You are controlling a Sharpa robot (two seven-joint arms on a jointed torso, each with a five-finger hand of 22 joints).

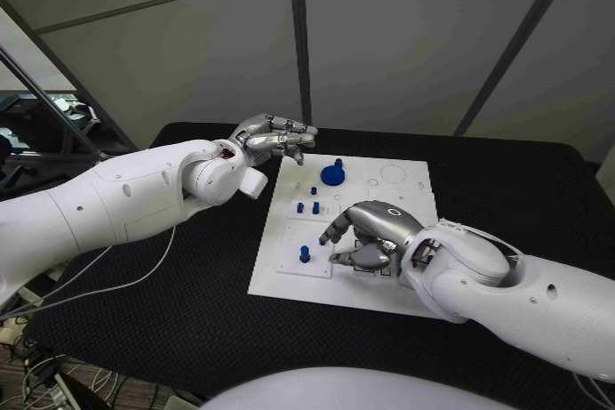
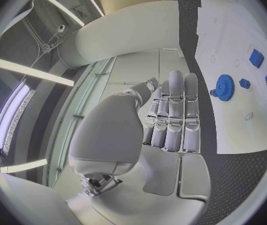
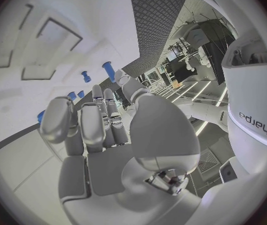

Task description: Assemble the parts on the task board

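The white task board point(image 1: 284, 272) lies in the middle of the black table. A blue gear point(image 1: 333, 172) stands near its far left corner, with small blue pegs point(image 1: 309, 206) just in front of it and one more peg point(image 1: 305, 253) nearer me. My left hand point(image 1: 273, 137) hovers over the board's far left corner, fingers straight and side by side point(image 2: 171, 120), holding nothing; the gear point(image 2: 225, 87) is close beside it. My right hand point(image 1: 365, 237) hangs over the board's near middle, fingers bent down and empty point(image 3: 99, 130), their tips pointing toward a blue peg point(image 3: 108, 70).
Black table point(image 1: 192, 321) surrounds the board on all sides. Rectangular recesses point(image 3: 58, 35) and a round outline point(image 1: 392, 172) mark the board. A cable point(image 1: 115, 281) trails from my left arm over the table's left edge.
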